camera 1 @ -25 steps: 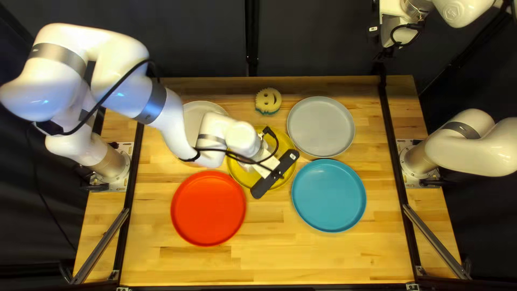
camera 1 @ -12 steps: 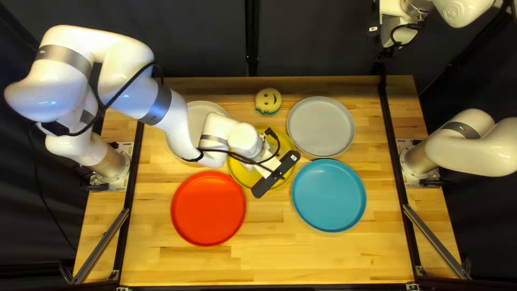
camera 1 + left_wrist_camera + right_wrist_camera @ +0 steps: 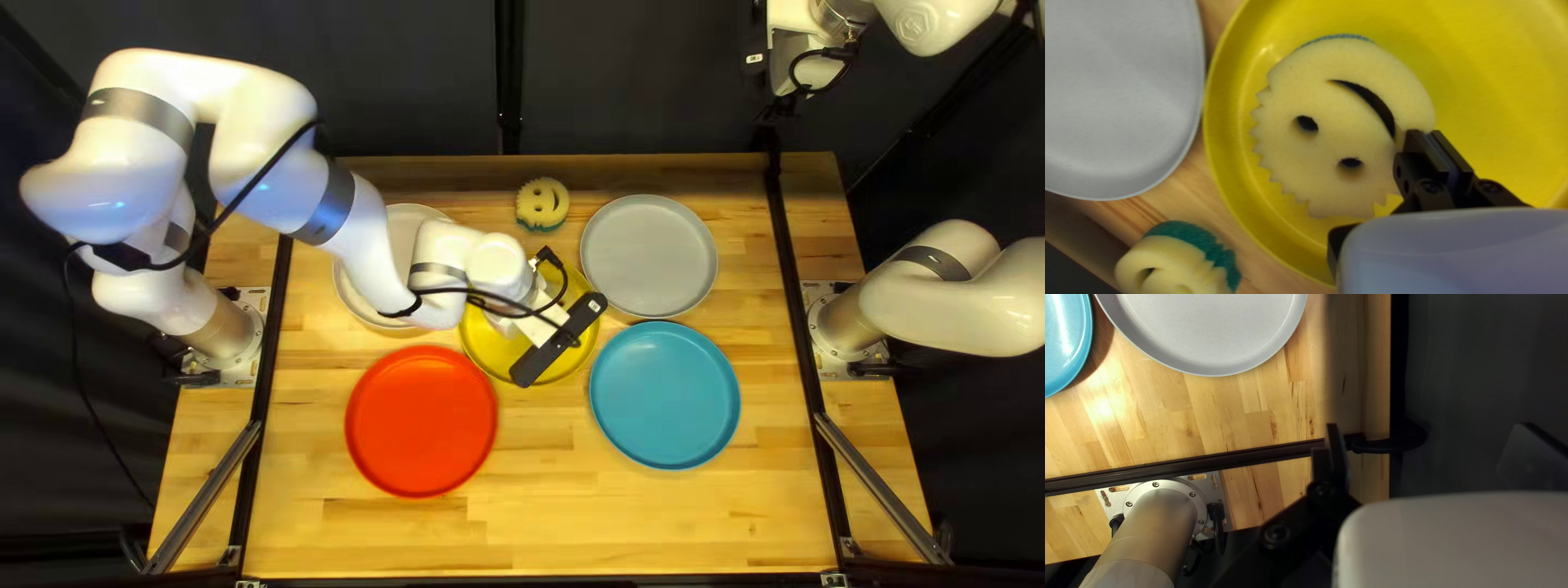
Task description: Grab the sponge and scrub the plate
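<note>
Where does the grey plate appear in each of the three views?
Top left view: right of centre, the grey plate lies beyond the blue plate.
Left wrist view: grey plate alongside the yellow plate's rim.
Right wrist view: grey plate next to the blue plate.
Shared landmark: the wooden table.

Light: bright, even over the table [image 3: 555, 490]; curtain [image 3: 637, 73] was dark.
Glare: a hot patch lay beside the blue plate [image 3: 1061, 343].
Focus: the gripped sponge [image 3: 1331, 134] was sharp, the loose sponge [image 3: 1175, 261] soft.
</note>
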